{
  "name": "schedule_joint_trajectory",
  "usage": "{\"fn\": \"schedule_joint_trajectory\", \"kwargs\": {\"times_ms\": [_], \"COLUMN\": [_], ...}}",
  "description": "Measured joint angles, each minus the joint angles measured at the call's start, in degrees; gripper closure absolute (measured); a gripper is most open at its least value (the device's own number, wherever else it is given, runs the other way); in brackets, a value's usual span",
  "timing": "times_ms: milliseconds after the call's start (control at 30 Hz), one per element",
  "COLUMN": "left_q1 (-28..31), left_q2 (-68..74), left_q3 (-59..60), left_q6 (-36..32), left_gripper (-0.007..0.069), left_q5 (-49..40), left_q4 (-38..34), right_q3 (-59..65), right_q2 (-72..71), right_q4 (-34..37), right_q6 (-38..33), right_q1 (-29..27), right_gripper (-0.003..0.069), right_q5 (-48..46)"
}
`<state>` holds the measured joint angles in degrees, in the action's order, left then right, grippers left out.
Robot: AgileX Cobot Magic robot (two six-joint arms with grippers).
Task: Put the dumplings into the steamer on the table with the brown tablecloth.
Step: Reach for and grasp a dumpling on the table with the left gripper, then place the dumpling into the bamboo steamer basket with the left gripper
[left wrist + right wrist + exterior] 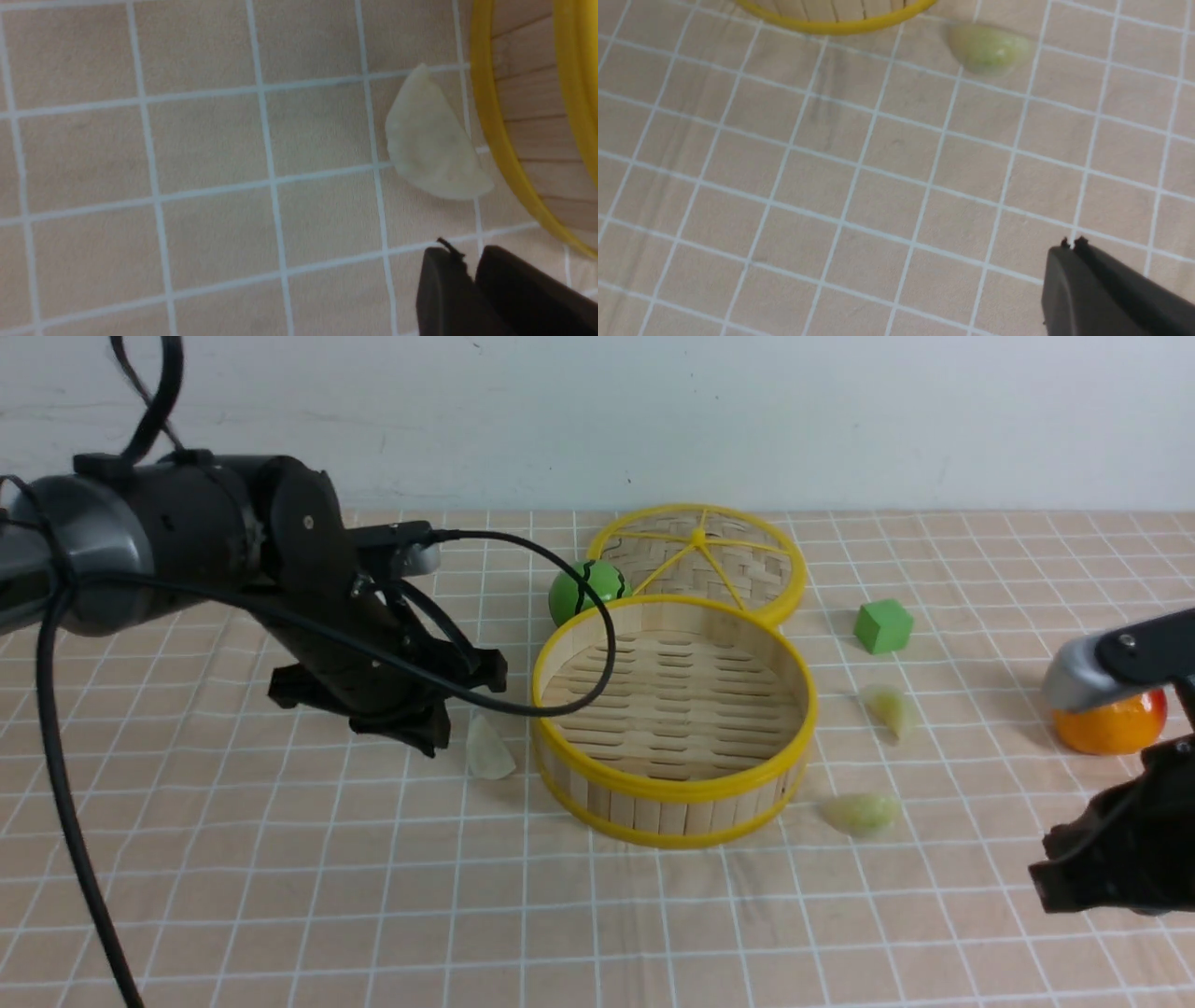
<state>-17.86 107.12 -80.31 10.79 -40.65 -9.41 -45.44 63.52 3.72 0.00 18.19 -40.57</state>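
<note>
Left tool [469, 268], jaws pressed together and empty, hangs near the whitish dumpling [432, 144], which lies on the brown tablecloth [187, 140] just beside the steamer [486, 116] wall. Descending unopened could shove it away, and once spread, one finger may catch the yellow rim.

I'm looking at a staged test bench here, a robotics lab setup rather than a real kitchen. Plain white wall [840, 420] behind, a tan grid-printed tablecloth [280, 896] spread flat, and props laid out on it: bamboo steamer [672, 793], woven lid [747, 569], green cube [883, 625], striped green ball [583, 590], translucent dumplings [489, 747]. A bare black cable [56, 756] loops off my left arm [187, 551].
</note>
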Motion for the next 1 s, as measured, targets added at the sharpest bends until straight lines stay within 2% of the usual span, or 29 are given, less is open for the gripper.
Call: {"fn": "schedule_joint_trajectory", "kwargs": {"times_ms": [33,67,100,133,200,333,600,667,767,800,833,1000], "left_q1": [0.0,0.0,0.0,0.0,0.0,0.0,-0.2,-0.2,-0.4,-0.5,-0.6,-0.3], "left_q2": [0.8,1.0,2.1,2.4,4.3,7.9,13.0,13.9,14.1,14.1,13.8,12.1], "left_q3": [-0.1,-0.2,-0.2,-0.2,-0.2,-1.1,-6.6,-8.1,-9.0,-9.1,-9.3,-11.3], "left_q6": [0.0,0.0,-0.1,-0.1,-0.9,-2.2,-2.1,-2.1,-2.1,-2.1,-2.1,-3.8], "left_gripper": [0.0463,0.0453,0.0355,0.0344,0.0227,0.0166,0.0218,0.0272,0.0419,0.043,0.0486,0.0497], "left_q5": [1.4,1.6,3.7,4.2,7.7,9.8,7.2,6.0,4.8,4.6,4.2,-1.6], "left_q4": [-0.5,-0.5,-1.6,-1.7,-2.6,-2.5,-3.3,-3.6,-3.1,-3.0,-2.2,1.4], "right_q3": [0.0,0.0,0.0,0.0,0.0,0.0,0.0,0.0,0.0,0.0,0.0,0.0], "right_q2": [0.2,0.2,0.2,0.2,0.2,0.2,0.2,0.2,0.2,0.2,0.2,0.2], "right_q4": [0.3,0.3,0.6,0.7,1.8,2.9,4.0,4.3,4.5,4.5,4.5,4.5], "right_q6": [-0.6,-0.7,-1.0,-1.1,-1.4,-1.6,-2.3,-2.6,-2.6,-2.6,-2.6,-2.7], "right_q1": [0.1,0.1,0.1,0.1,0.1,0.1,0.1,0.1,0.1,0.1,0.1,0.1], "right_gripper": [0.0679,0.0679,0.0679,0.0679,0.0679,0.0679,0.0679,0.0679,0.0678,0.0678,0.0678,0.0678], "right_q5": [-0.1,-0.1,0.0,0.1,0.7,1.0,1.2,1.2,1.2,1.2,1.2,2.0]}}
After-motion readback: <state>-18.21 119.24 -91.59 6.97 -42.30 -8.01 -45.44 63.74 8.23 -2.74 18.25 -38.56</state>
